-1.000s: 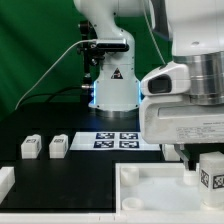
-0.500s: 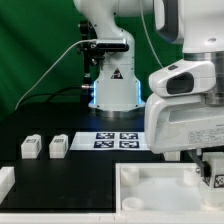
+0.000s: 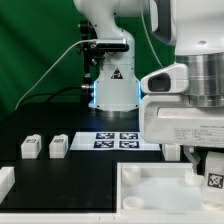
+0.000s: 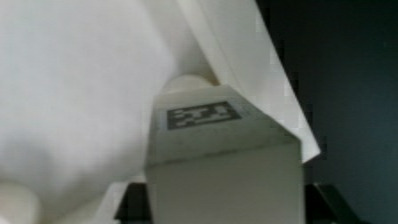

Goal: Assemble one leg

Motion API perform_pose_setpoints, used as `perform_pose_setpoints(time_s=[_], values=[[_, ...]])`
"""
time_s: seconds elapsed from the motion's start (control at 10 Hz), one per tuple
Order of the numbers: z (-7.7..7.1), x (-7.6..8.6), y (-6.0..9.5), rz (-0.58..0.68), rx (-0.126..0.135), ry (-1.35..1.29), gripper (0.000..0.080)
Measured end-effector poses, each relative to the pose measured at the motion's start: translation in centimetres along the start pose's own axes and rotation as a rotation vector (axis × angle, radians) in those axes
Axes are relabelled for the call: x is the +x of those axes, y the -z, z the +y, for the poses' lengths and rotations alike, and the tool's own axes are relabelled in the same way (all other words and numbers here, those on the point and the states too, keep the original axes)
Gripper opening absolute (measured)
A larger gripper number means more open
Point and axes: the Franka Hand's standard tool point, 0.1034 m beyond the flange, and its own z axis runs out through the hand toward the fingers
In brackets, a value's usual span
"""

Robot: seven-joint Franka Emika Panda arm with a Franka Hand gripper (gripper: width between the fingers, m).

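My gripper [image 3: 207, 166] is at the exterior view's right, shut on a leg [image 3: 213, 179], a small white block with a black-and-white tag. It holds the leg just over the right corner of the large white panel [image 3: 150, 193]. In the wrist view the leg [image 4: 214, 150] fills the space between the dark fingers [image 4: 128, 203], tag facing the camera, with the white panel [image 4: 89, 80] behind it. Whether the leg touches the panel I cannot tell. Two more legs [image 3: 30, 147] [image 3: 58, 146] stand on the black table at the left.
The marker board [image 3: 120, 139] lies in front of the robot base [image 3: 112, 85]. Another white part [image 3: 5, 182] sits at the lower left edge. A green backdrop stands behind.
The arm has moved only slightly and is at about the same height as a second ago. The gripper was open a second ago and has since closed on the leg.
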Motion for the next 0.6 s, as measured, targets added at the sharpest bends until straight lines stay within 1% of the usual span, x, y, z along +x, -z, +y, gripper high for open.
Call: perform_pose_setpoints(time_s=[0.1,0.2,0.3,0.4,0.5,0.6], values=[[0.28,0.40,-0.08,-0.015,0.028,-0.246,0.0307],[0.58,0.46,-0.21,-0.036,0.052,-0.455,0.0307],[0.63,0.35,-0.23,-0.058,0.066,-0.642,0.0307],[0.57,0.15,-0.24,-0.071,0.068,-0.808,0.0308],[0.67,0.18,-0.26,-0.075,0.064,-0.869,0.0307],[0.77,0.27,-0.26,-0.087,0.067,-0.967,0.0307]])
